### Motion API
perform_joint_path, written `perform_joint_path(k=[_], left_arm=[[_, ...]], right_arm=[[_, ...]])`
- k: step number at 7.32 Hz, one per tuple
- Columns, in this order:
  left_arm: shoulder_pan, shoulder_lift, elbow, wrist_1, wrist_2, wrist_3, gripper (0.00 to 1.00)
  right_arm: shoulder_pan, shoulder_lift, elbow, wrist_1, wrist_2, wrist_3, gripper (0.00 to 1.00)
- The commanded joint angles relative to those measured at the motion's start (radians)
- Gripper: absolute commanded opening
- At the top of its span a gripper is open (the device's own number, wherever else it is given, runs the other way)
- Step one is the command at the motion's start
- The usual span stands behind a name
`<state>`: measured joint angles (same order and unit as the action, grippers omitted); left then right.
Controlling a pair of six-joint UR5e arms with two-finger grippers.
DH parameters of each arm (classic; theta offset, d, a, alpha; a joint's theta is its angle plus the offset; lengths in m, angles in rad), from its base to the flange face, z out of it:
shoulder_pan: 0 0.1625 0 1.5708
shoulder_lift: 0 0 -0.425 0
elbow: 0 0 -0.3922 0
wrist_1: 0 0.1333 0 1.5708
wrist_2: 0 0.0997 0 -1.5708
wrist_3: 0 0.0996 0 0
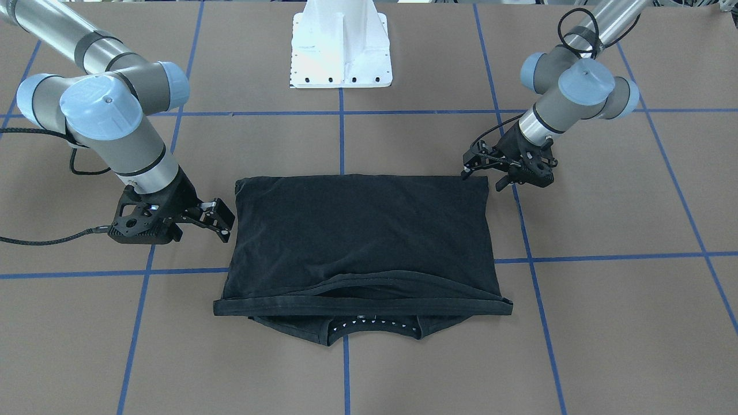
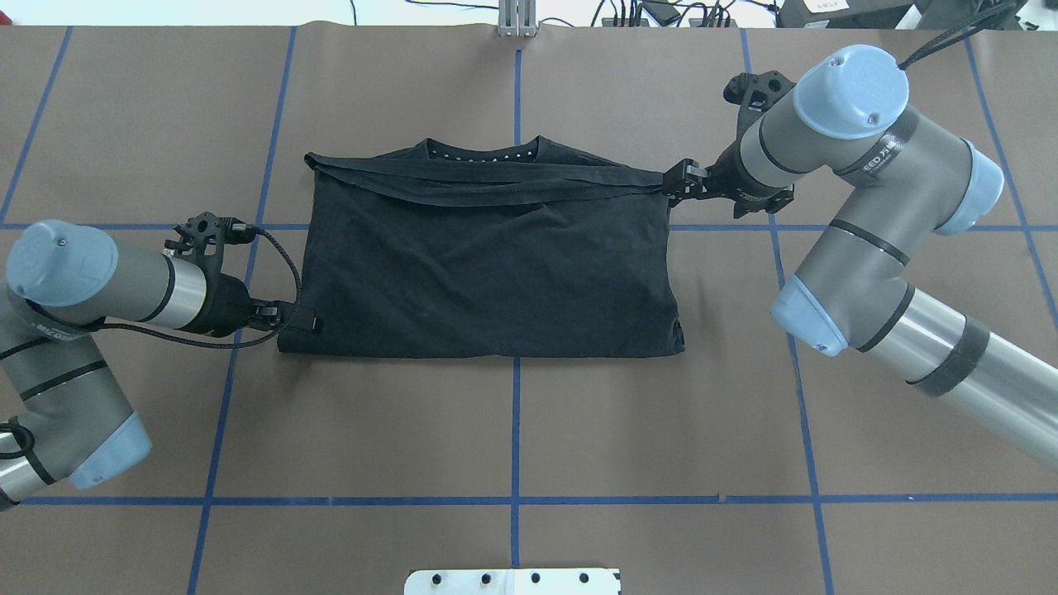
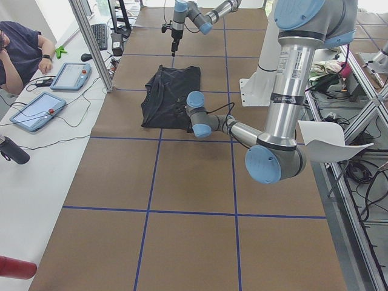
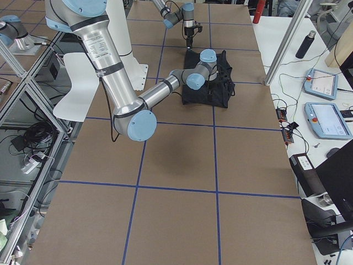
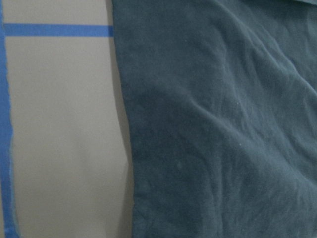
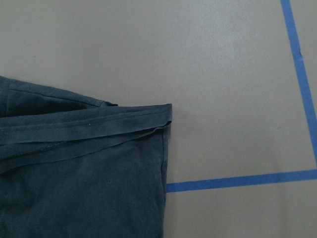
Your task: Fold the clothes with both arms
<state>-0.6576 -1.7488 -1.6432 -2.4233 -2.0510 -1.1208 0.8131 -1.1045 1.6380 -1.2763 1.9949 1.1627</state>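
The black T-shirt lies folded flat on the brown table, in the overhead view too. Its hem band lies across the far side, over the collar with small white marks. The logo is hidden. My left gripper is low at the shirt's near left corner and looks open; its wrist view shows only the shirt edge. My right gripper is beside the far right hem corner, open and empty. That corner lies free in the right wrist view.
The white pedestal base stands at the table's robot side. Blue tape lines grid the table. In the exterior left view, a side desk has tablets and an operator.
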Motion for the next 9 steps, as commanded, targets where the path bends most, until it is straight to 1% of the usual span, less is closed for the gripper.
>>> perform_joint_path(k=[1, 2, 3, 5, 6, 7, 9], left_arm=[[0.018, 0.000, 0.013, -0.002, -0.001, 0.001, 0.99], [0.019, 0.000, 0.013, -0.002, -0.002, -0.001, 0.93], [0.021, 0.000, 0.016, 0.000, -0.003, -0.002, 0.79], [0.023, 0.000, 0.016, -0.002, -0.008, -0.016, 0.37], [0.023, 0.000, 0.014, -0.002, -0.011, -0.016, 0.12], [0.023, 0.000, 0.010, -0.002, -0.011, -0.016, 0.00], [0.020, 0.015, 0.000, 0.000, -0.011, -0.016, 0.00]], right_arm=[[0.001, 0.000, 0.000, 0.000, -0.001, 0.000, 1.00], [0.000, 0.000, 0.000, 0.002, -0.001, 0.000, 1.00], [0.000, 0.000, 0.000, 0.000, -0.001, 0.000, 1.00], [0.001, 0.000, 0.002, 0.002, -0.002, 0.000, 1.00], [0.001, -0.001, 0.002, 0.002, -0.004, 0.000, 1.00], [0.001, 0.000, 0.000, 0.000, -0.004, 0.000, 1.00], [0.000, -0.005, 0.014, 0.000, -0.004, 0.002, 1.00]])
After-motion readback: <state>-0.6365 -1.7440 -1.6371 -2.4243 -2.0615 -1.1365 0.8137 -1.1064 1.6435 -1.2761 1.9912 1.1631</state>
